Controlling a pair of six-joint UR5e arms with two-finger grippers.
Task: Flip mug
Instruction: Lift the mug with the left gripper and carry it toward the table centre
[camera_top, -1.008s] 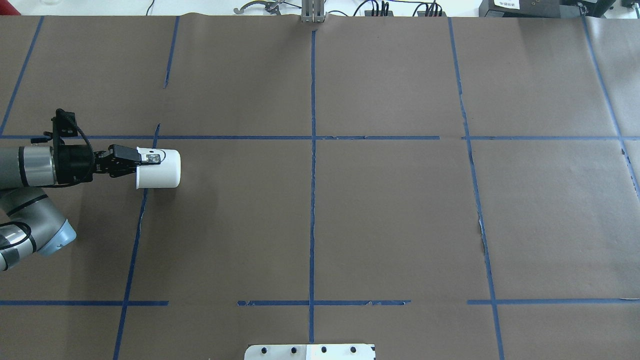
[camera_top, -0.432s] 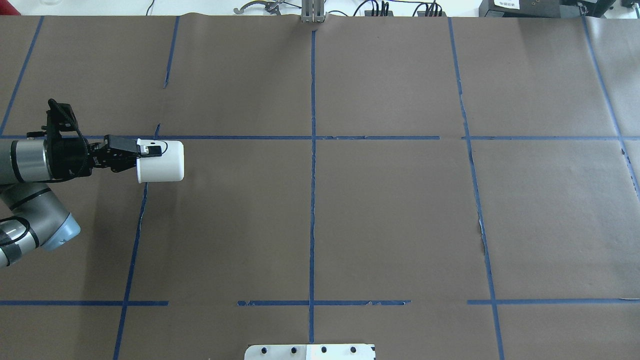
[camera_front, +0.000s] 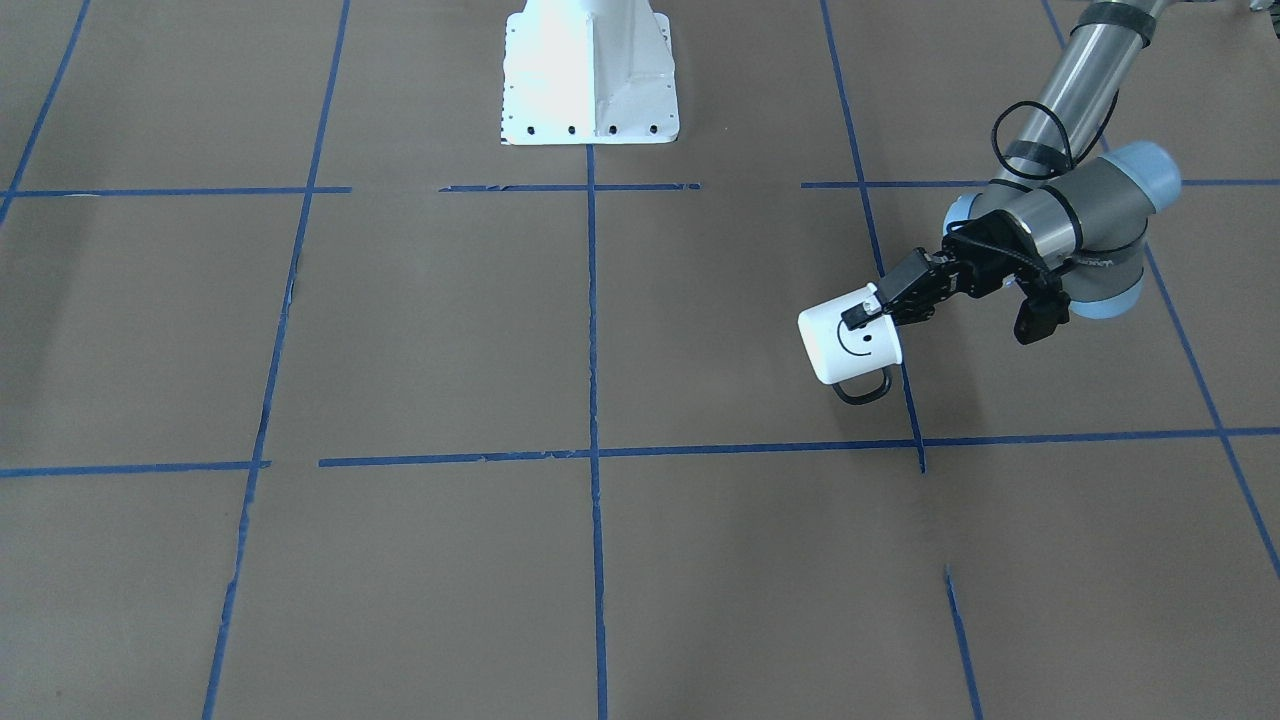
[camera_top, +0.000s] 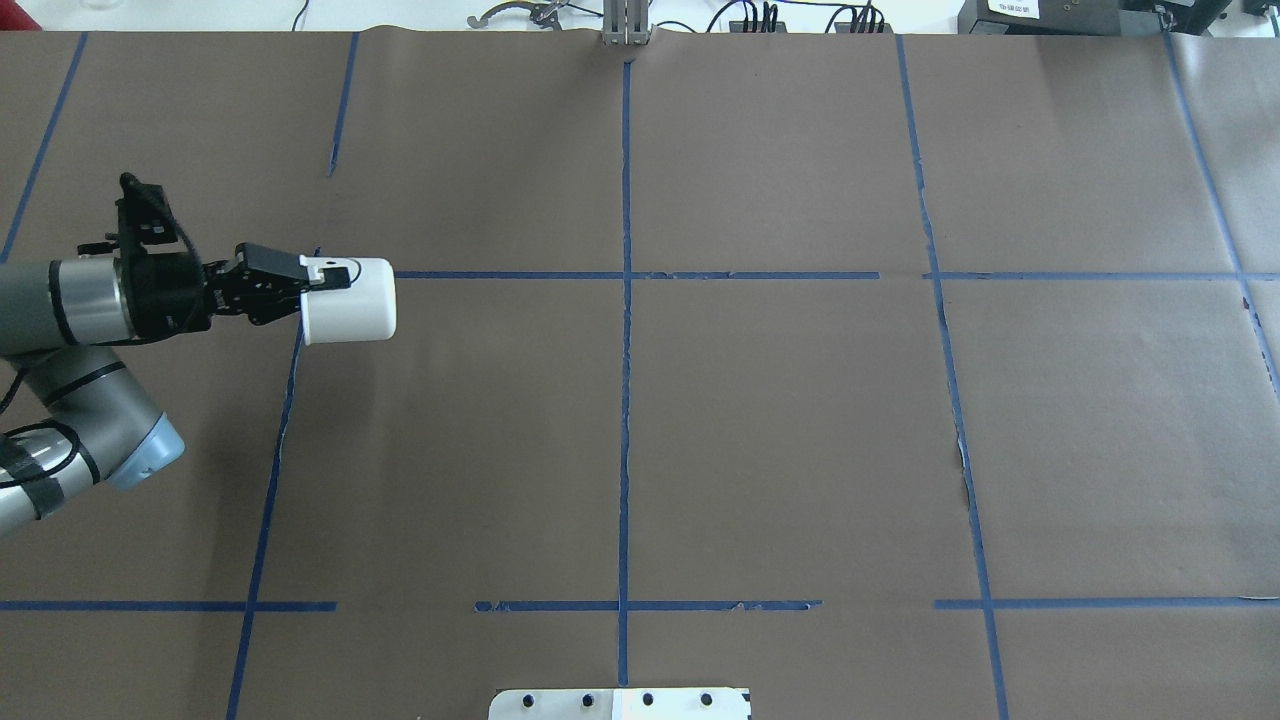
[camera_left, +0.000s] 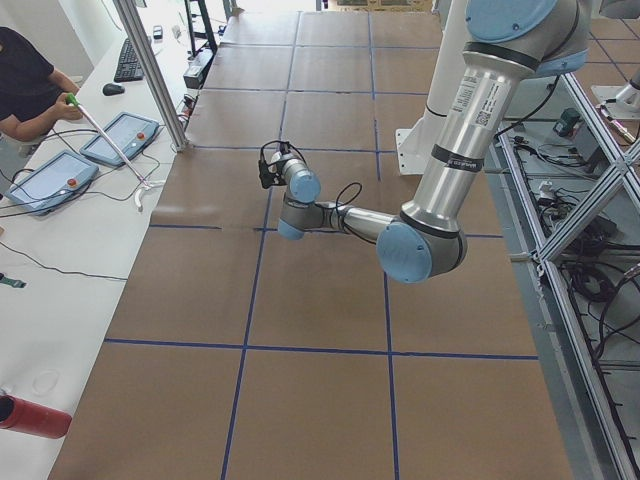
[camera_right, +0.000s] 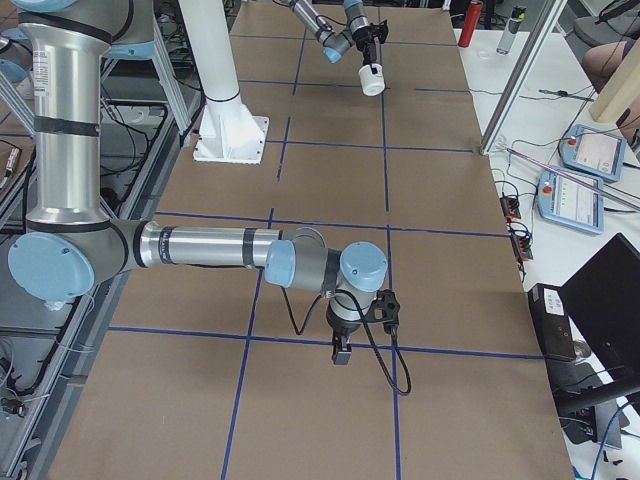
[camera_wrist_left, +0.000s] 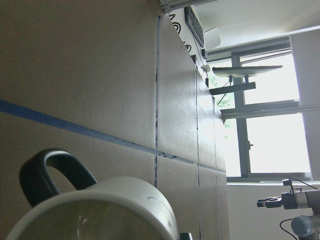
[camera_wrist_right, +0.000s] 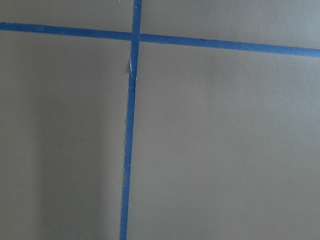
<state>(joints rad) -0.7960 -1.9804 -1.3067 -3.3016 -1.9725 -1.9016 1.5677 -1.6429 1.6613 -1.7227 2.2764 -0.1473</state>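
The white mug (camera_front: 848, 345) with a black smiley face and a black loop handle (camera_front: 862, 391) is held on its side above the brown paper. Its mouth faces the left arm and its base points toward the table's middle. My left gripper (camera_front: 866, 311) is shut on the mug's rim, one finger outside, one inside. The overhead view shows the mug (camera_top: 355, 302) and the left gripper (camera_top: 322, 275) at the left. The left wrist view shows the mug's rim (camera_wrist_left: 105, 200) and handle (camera_wrist_left: 50, 172). My right gripper (camera_right: 340, 352) hangs low over the paper; whether it is open I cannot tell.
The white robot base plate (camera_front: 590, 70) stands at the table's near middle edge (camera_top: 620, 703). Blue tape lines (camera_top: 625, 300) grid the brown paper. An operator (camera_left: 25, 85), pendants (camera_left: 118, 138) and a red bottle (camera_left: 30, 415) are on the far side bench.
My left gripper has carried the mug up and to the right in the overhead view, away from the robot and toward the table's middle. The grip stays shut on the rim.
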